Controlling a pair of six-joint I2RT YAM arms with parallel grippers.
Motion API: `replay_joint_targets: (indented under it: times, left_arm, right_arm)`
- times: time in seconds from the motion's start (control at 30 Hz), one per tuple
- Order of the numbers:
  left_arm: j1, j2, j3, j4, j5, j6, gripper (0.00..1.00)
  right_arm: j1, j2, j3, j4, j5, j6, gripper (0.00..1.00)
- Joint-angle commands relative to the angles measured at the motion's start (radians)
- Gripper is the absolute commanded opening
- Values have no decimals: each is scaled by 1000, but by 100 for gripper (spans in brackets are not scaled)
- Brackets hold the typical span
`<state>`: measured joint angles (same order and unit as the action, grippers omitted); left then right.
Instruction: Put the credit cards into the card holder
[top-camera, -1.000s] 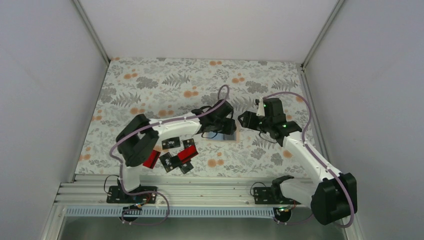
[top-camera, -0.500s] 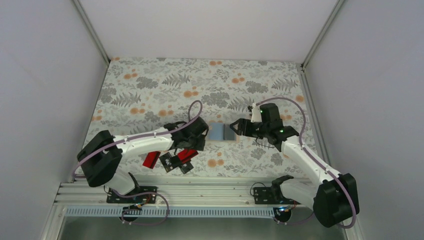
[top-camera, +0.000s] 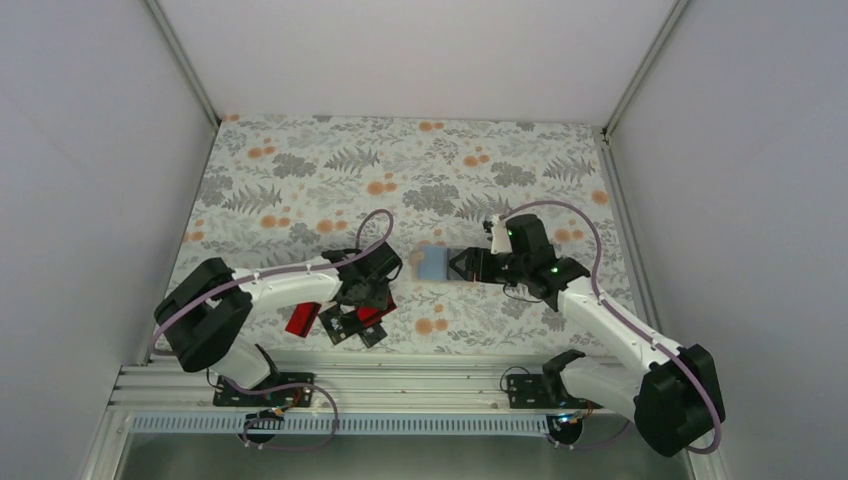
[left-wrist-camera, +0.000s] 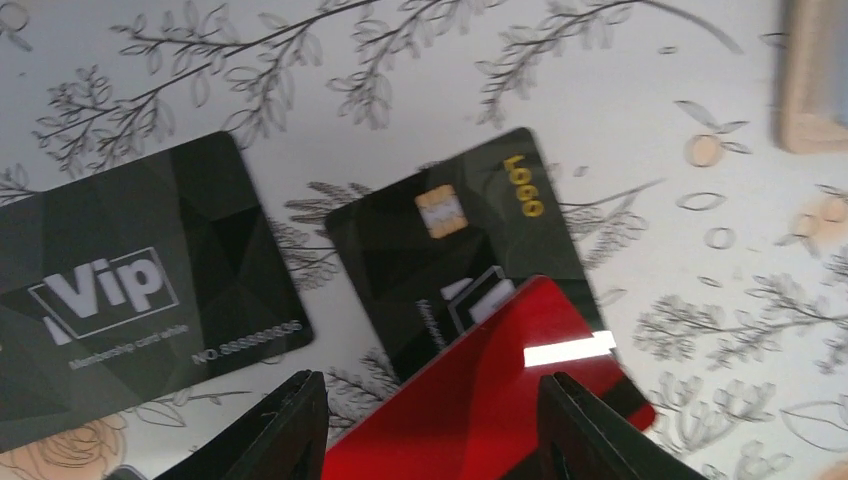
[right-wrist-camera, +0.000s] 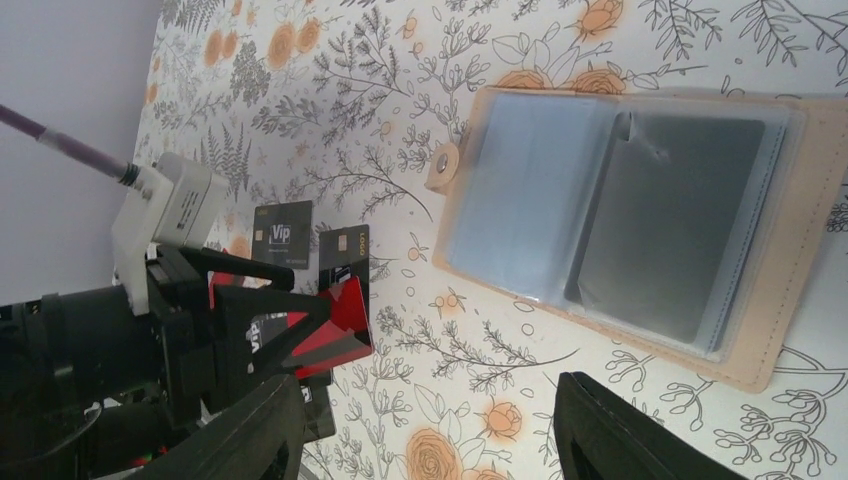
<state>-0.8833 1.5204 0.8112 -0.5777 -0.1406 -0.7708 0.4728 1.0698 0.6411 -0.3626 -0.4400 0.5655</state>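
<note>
Credit cards (left-wrist-camera: 450, 250) lie in a loose, partly overlapping cluster on the floral table (top-camera: 300, 170), and a red card (left-wrist-camera: 480, 420) sits between the spread fingers of the left gripper (left-wrist-camera: 430, 380). Nearby, the card holder (right-wrist-camera: 520, 190) lies opened flat with one grey card in a pocket. It sits below the right gripper (right-wrist-camera: 430, 385), whose fingers are also apart and empty.

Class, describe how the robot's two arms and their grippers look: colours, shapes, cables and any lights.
The left arm and right arm have white links with bulky black joints; a lilac cable loops along each. The right arm carries small green lights. The left gripper and right gripper each have two black, wedge-shaped fingers.
</note>
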Motion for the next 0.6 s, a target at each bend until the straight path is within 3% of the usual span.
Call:
replay_joint_targets:
  times: [0.0, 0.33, 0.57]
  left_arm:
    - [24, 23, -26, -1, -6, 20, 53]
    - [19, 52, -57, 59, 131, 42, 56]
    - [-80, 70, -56, 61, 170, 8, 56]
  right_arm:
    - [21, -24, -18, 10, 23, 15, 64]
    - [29, -60, -31, -23, 50, 20, 64]
    - [28, -92, -58, -36, 55, 29, 63]
